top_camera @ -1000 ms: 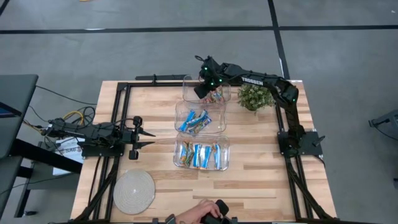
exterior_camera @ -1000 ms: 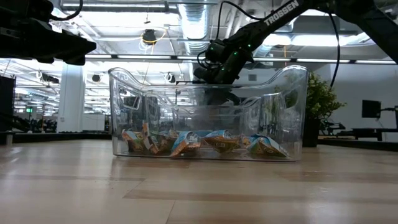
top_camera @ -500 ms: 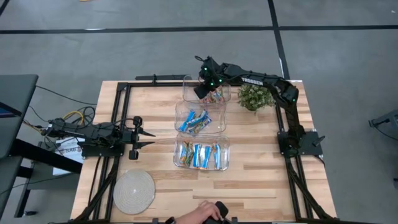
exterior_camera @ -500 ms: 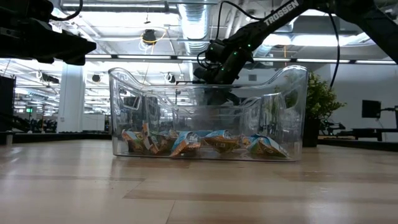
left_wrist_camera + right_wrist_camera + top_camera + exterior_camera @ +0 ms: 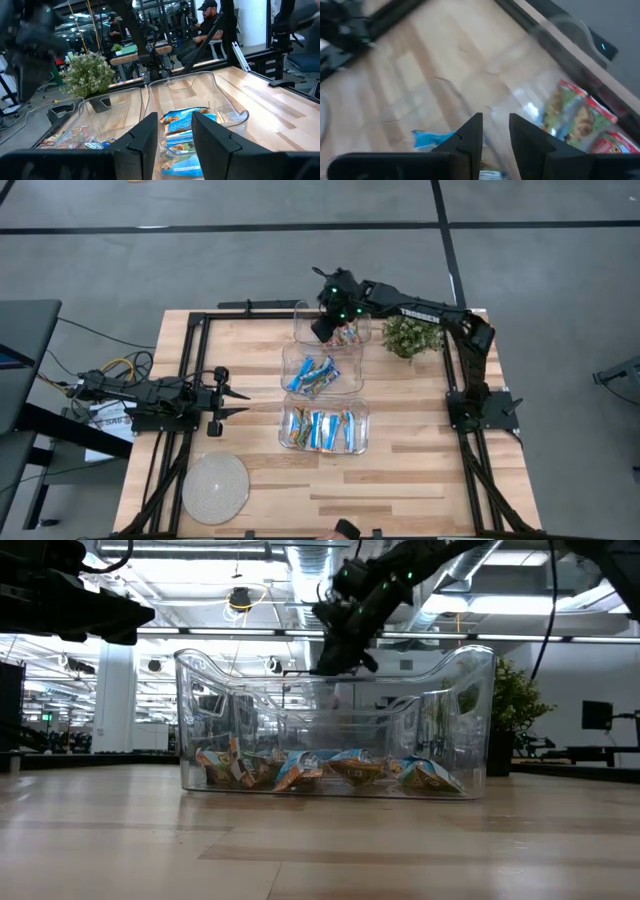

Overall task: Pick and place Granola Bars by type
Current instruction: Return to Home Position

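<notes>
Low view: near bin masks red bars near right pincer.

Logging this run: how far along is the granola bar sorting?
Done: red bars in the top bin, blue bars in the middle bin, tan-brown bars in the bottom bin; no loose bar shows on the table. In hand: nothing; the right gripper hovers open and empty over the top bin. Left: probably only parking that arm; the left gripper waits at the table's left.
</notes>
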`<action>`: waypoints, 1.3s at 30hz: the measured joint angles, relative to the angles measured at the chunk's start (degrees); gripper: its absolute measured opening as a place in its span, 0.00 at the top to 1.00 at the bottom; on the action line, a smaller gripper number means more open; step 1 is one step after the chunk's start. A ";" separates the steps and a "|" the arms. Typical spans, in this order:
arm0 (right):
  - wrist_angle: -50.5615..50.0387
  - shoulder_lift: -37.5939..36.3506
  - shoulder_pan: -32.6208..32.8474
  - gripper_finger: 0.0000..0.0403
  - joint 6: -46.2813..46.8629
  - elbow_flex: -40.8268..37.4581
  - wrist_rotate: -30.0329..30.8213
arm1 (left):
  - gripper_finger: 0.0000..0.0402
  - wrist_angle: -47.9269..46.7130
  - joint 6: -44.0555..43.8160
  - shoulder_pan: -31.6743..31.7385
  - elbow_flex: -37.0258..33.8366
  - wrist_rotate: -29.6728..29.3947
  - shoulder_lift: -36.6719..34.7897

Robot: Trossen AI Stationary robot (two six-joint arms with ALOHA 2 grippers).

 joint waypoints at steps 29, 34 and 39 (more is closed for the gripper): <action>15.86 -46.47 19.77 0.78 -1.46 -42.79 0.07 | 0.72 -0.02 0.00 -0.02 0.02 -0.13 -0.02; 18.78 -53.99 24.46 0.78 -1.38 -50.16 0.18 | 0.72 -0.02 0.00 -0.02 0.00 -0.13 -0.02; 21.63 -60.62 28.70 0.78 1.93 -57.19 0.58 | 0.72 -0.01 0.00 0.00 0.02 -0.13 -0.02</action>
